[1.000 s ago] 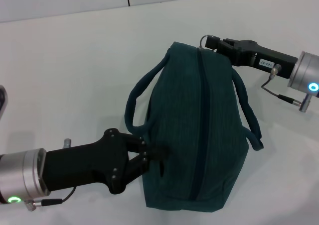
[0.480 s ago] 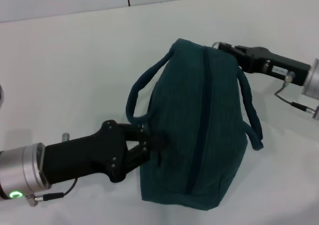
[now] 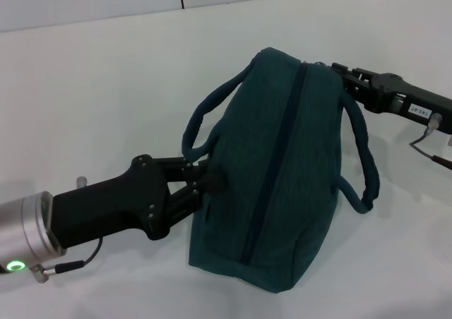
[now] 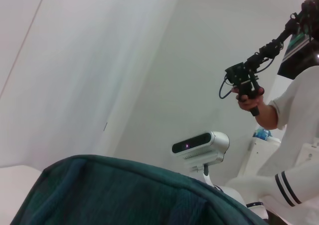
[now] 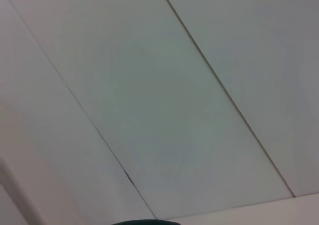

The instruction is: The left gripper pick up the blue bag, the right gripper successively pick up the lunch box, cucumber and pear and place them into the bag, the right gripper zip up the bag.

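Observation:
The blue bag [image 3: 282, 178] lies on the white table with its long zipper [image 3: 272, 171] closed along the top and its loop handles hanging at both sides. My left gripper [image 3: 209, 184] is shut on the bag's near side wall, just under one handle. My right gripper [image 3: 340, 72] sits at the bag's far end where the zipper stops, its fingers close together on the zipper pull, which is hidden by the fabric. In the left wrist view the bag [image 4: 124, 190] fills the lower edge. The lunch box, cucumber and pear are out of view.
Bare white table [image 3: 106, 86] lies to the left and behind the bag. The left wrist view shows a person [image 4: 294, 110] holding a black handle device and a white camera unit [image 4: 199, 145] on a stand, both off the table.
The bag's far end has swung right together with my right gripper, so the bag now lies more slanted. My left arm has shifted up and slightly left with the bag's side.

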Action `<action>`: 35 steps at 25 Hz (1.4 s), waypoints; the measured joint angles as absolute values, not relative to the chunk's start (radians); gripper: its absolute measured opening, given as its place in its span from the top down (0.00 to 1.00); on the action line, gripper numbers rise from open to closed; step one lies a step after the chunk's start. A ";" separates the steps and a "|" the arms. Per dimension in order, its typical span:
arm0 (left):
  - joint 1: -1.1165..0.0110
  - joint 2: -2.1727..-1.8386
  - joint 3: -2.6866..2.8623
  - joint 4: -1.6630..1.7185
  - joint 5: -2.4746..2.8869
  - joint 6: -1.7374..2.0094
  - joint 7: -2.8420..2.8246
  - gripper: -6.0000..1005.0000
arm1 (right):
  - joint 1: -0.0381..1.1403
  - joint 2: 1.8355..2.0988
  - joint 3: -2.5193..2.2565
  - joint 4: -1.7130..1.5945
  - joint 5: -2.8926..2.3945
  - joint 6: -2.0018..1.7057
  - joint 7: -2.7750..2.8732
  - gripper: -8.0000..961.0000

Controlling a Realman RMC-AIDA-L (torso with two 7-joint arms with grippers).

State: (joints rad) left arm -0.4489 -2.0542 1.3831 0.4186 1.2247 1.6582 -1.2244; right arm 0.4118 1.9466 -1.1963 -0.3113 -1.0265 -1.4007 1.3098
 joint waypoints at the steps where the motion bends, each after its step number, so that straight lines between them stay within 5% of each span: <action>1: -0.447 -2.055 1.383 0.419 1.224 1.658 -1.224 0.83 | 0.411 1.946 -1.197 -0.311 -1.027 -1.402 1.310 0.90; 10: -0.416 -2.061 1.334 0.419 1.217 1.662 -1.224 0.72 | 0.378 1.925 -1.192 -0.317 -1.024 -1.411 1.308 0.53; 16: -0.408 -2.059 1.307 0.424 1.214 1.671 -1.224 0.54 | 0.343 1.913 -1.135 -0.331 -1.027 -1.448 1.282 0.32; 23: -0.404 -2.049 1.276 0.439 1.213 1.689 -1.226 0.43 | 0.320 1.890 -1.120 -0.340 -1.034 -1.558 1.225 0.29; 35: -0.455 -2.053 1.267 0.486 1.261 1.787 -1.234 0.43 | 0.387 1.862 -1.118 -0.425 -1.250 -1.866 1.167 0.30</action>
